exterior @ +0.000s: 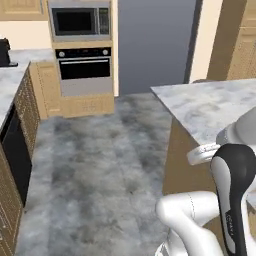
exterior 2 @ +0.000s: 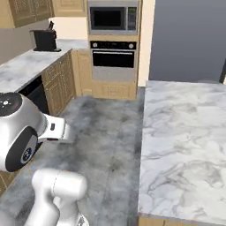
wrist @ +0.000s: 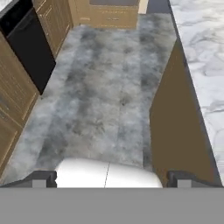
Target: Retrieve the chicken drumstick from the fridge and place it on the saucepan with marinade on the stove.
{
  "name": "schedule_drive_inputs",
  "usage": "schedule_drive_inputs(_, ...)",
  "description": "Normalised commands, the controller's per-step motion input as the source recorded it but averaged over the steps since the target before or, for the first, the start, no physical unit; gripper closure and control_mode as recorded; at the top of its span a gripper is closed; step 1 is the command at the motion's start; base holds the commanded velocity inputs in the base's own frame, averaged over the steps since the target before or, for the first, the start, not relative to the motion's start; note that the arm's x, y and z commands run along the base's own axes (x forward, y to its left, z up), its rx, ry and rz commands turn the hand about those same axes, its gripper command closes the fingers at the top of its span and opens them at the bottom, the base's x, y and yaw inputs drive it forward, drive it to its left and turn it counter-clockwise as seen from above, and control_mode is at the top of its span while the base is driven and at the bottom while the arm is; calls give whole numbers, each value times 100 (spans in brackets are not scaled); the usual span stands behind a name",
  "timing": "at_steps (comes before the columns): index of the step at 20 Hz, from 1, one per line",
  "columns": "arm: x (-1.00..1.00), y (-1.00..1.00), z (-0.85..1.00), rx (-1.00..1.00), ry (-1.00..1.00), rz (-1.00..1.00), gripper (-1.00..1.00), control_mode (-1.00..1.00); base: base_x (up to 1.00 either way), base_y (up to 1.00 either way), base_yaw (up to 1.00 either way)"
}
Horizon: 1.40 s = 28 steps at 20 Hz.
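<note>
Chicken drumstick: where it lies cannot be told from these views.
Gripper (wrist: 113,179): open, nothing between the jaws; in the hand view its two dark fingertips (wrist: 43,178) stand far apart at 7 and 5 o'clock, pointing down at the floor.
Floor (wrist: 100,87): mottled grey stone, running from 6 towards 12 o'clock between the two runs of cabinets.
Island counter (exterior 2: 185,145): white-grey marble top on a wood base; at 3 o'clock in the left base view (exterior: 210,105), and from 3 to 5 o'clock in the right base view.
Dishwasher (wrist: 30,48): black front set into the wooden cabinets, at 10 o'clock in the hand view and 8 o'clock in the left base view (exterior: 15,155).
Side counter (exterior 2: 26,68): marble top over those cabinets, at 9 to 10 o'clock.
Dark appliance (exterior 2: 45,39): stands on the far end of the side counter, at 11 o'clock; its kind cannot be told.
Microwave (exterior: 80,21): built into the wood column at 12 o'clock, directly above the wall oven.
Wall oven (exterior: 84,67): dark glass door with a bar handle.
Grey panel (exterior: 155,45): tall flat surface just beside the oven column, at 1 o'clock; what it is cannot be told.
</note>
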Motion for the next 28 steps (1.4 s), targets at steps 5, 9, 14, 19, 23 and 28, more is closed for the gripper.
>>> schedule_drive_inputs(5,0,0,0,0,0,0,-100,100,0,3,-98)
schedule_drive_inputs(9,0,0,0,0,0,0,-100,100,0,0,-93)
schedule_drive_inputs(14,0,0,0,0,0,0,-100,100,0,0,-93)
schedule_drive_inputs(19,0,0,0,0,0,0,-100,100,0,0,-91)
schedule_drive_inputs(23,0,0,0,0,0,0,-100,100,0,0,-90)
schedule_drive_inputs(28,0,0,0,0,0,0,-100,100,53,8,-75)
